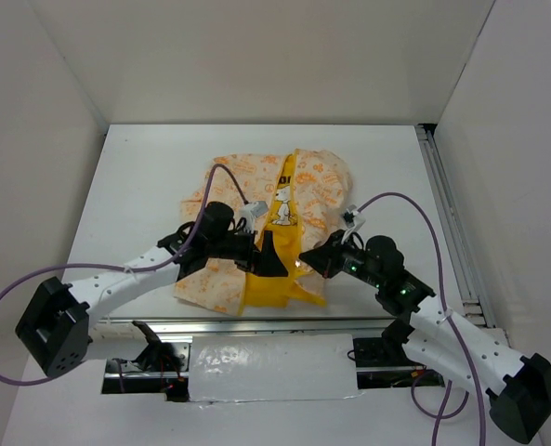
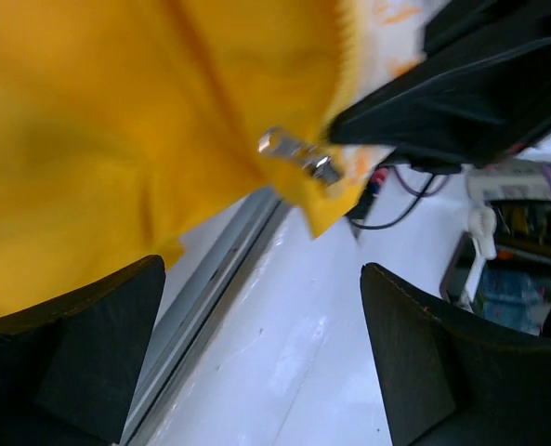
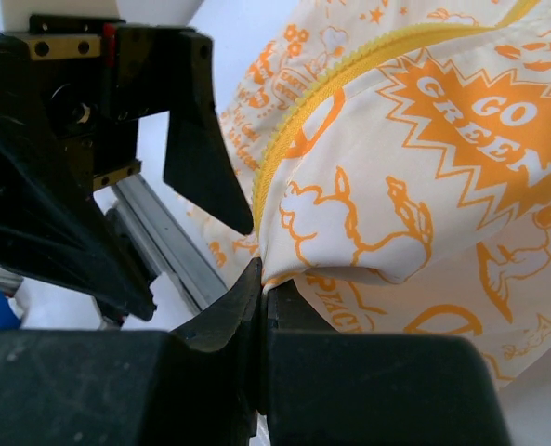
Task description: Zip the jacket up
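Jacket, child-size and cream-peach with orange cartoon print, lies spread in the middle of the white tabletop. Its collar points away from the arms and its hem is toward the near edge. At the hem the bright yellow lining is turned out.

The right gripper is clenched. In its wrist view the two black fingers are pressed together on a fold of the printed fabric at the jacket's front edge, just below the yellow zipper strip. The strip curves up and away from the pinch.

The left gripper is spread wide and grasps nothing. In its wrist view its fingers stand well apart with the metal rail and the white sheet beyond it between them. The yellow lining hangs above them, and whether it brushes the left-hand finger cannot be told. A small metal zipper pull sits at the lower corner of the yellow fabric, just beside the right gripper's dark fingers. The two grippers face each other closely at the hem.

An aluminium rail runs along the near edge of the tabletop, with a taped white sheet below it. A second rail runs along the right side. Plain white walls close in the back and both sides. Purple cables loop from each arm.
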`<action>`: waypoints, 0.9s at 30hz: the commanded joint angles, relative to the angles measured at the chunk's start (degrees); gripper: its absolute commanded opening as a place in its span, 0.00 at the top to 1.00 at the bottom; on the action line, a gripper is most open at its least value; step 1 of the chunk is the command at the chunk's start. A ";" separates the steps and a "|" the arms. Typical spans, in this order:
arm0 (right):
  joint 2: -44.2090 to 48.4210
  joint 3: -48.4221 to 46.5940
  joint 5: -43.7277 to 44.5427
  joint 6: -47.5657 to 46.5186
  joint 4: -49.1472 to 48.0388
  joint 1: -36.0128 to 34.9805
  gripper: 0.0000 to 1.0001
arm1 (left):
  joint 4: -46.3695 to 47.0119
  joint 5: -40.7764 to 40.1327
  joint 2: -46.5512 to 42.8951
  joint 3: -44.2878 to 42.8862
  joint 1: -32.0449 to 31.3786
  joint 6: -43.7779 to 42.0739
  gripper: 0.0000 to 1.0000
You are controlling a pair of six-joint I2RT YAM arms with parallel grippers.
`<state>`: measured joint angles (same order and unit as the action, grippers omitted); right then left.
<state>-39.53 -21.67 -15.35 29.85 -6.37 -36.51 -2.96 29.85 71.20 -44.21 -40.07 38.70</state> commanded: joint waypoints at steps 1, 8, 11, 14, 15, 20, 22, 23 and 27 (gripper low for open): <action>1.29 -1.09 -2.92 2.85 -5.85 -0.58 1.00 | 10.68 9.33 3.32 -4.12 -0.44 -2.57 0.02; 0.77 -1.27 -1.61 4.87 -6.90 -1.02 1.00 | 14.65 13.75 7.54 -6.42 -1.14 -2.84 0.15; -0.19 -1.79 -1.17 4.96 -6.90 -1.19 1.00 | 14.83 14.45 8.25 -7.03 -1.23 -3.01 0.23; -1.16 -2.15 -1.43 5.13 -7.08 -1.19 1.00 | 15.35 15.15 9.04 -7.56 -1.32 -2.93 0.31; -1.25 -2.23 -1.52 5.13 -7.16 -1.37 1.00 | 15.70 15.50 9.39 -7.65 -1.32 -2.84 0.34; -0.55 -2.24 0.40 6.36 -7.51 -1.37 0.98 | 16.06 17.09 10.80 -8.61 -1.32 -3.71 0.67; -0.11 -2.06 0.94 7.06 -7.86 -1.37 0.97 | 15.97 17.18 10.80 -8.70 -1.41 -3.89 0.69; -0.02 -1.97 1.29 6.98 -8.04 -1.37 0.97 | 15.97 17.18 10.80 -8.70 -1.50 -3.98 0.70; -0.02 -2.32 0.94 7.77 -8.57 -1.46 0.96 | 16.41 17.09 10.89 -8.88 -2.02 -4.07 0.75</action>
<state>-40.32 -21.74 -14.83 36.38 -9.47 -37.30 9.37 44.03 81.80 -50.37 -41.04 35.97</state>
